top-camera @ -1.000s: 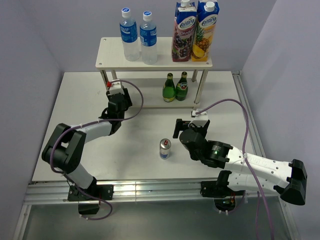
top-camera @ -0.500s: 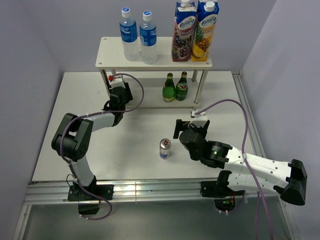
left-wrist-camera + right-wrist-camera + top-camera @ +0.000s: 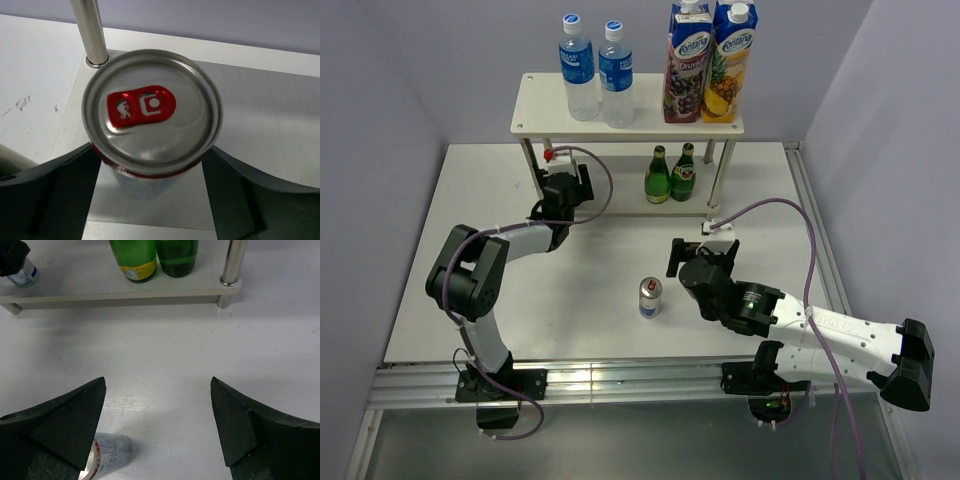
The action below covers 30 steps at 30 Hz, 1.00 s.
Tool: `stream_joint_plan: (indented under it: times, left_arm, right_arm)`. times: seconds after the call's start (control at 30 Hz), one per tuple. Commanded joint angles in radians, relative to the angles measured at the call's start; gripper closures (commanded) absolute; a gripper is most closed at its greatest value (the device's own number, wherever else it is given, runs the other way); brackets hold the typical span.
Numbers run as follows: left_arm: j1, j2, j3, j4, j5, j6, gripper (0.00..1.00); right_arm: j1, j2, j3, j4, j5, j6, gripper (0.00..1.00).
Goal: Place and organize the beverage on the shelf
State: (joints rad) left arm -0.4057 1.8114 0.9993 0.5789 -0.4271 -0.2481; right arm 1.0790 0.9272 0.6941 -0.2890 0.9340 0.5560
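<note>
**Item:** slim can (image 3: 152, 120), silver lid, red pull-tab. It stands upright at the left end of the shelf (image 3: 545, 105), on the lower board (image 3: 260, 125) and just beside the front-left metal leg (image 3: 90, 30). Its base is already seated on the board.

**Left gripper:** fingers parting from the can's two sides.

**Step in hand (judged):** set-down on the lower tier.
- The can is already borne by the board, upright and clear of the leg.
- The fingers are being parted, and the gripper is then to be drawn straight back out of the shelf so the can is not tipped.
- Room is best left on the side toward the shelf's middle for a companion can.

**Also on the shelf:**
- Green glass bottles (image 3: 659, 177): a pair on the lower board, right of centre, side by side.
- Water bottles (image 3: 578, 70): a pair on top, left.
- Juice cartons (image 3: 687, 65): a pair on top, right.

**Off the shelf:**
- Second can (image 3: 650, 297): standing on the table (image 3: 600, 270) in front of the shelf, well apart from it (not yet placed).
- Right gripper (image 3: 157, 382): jaws wide apart, nothing held, hovering just beside that can.
</note>
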Motion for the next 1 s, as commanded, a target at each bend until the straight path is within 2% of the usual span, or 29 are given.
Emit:
stream_joint_plan:
  times: [0.0,0.03,0.1,0.5,0.53,0.63,0.8,0.83,0.9,0.97]
  left_arm:
    - [0.022,-0.027,0.025,0.030,-0.025,0.003,0.13]
    - [0.021,-0.041,0.022,0.029,-0.025,0.001,0.06]
    - [0.021,-0.058,0.007,0.021,-0.028,0.000,0.01]
    - [-0.073,-0.279,-0.120,-0.093,-0.068,-0.039,0.01]
    - [-0.115,-0.349,-0.163,-0.125,-0.067,-0.058,0.01]
    - [-0.145,-0.389,-0.208,-0.171,-0.067,-0.075,0.01]
    - [-0.316,-0.593,-0.358,-0.276,-0.114,-0.120,0.01]
    - [-0.367,-0.633,-0.382,-0.295,-0.107,-0.153,0.01]
    - [-0.404,-0.753,-0.456,-0.317,-0.031,-0.193,0.01]
    - [-0.446,-0.867,-0.508,-0.359,-0.016,-0.233,0.01]
  right_arm:
    - [-0.005,-0.011,-0.016,0.021,0.015,0.012,0.08]
    - [-0.005,-0.014,-0.018,0.019,0.015,0.013,0.08]
    - [-0.007,-0.027,-0.021,0.011,0.015,0.019,0.08]
    - [-0.005,-0.070,-0.036,-0.021,0.025,0.051,0.08]
    - [-0.005,-0.076,-0.034,-0.028,0.032,0.053,0.08]
    - [-0.005,-0.087,-0.030,-0.036,0.034,0.056,0.08]
    - [-0.005,-0.105,-0.027,-0.044,0.035,0.058,0.08]
    - [-0.005,-0.105,-0.028,-0.045,0.035,0.059,0.08]
    - [-0.005,-0.100,-0.030,-0.041,0.039,0.061,0.08]
    - [-0.005,-0.094,-0.030,-0.039,0.040,0.062,0.08]
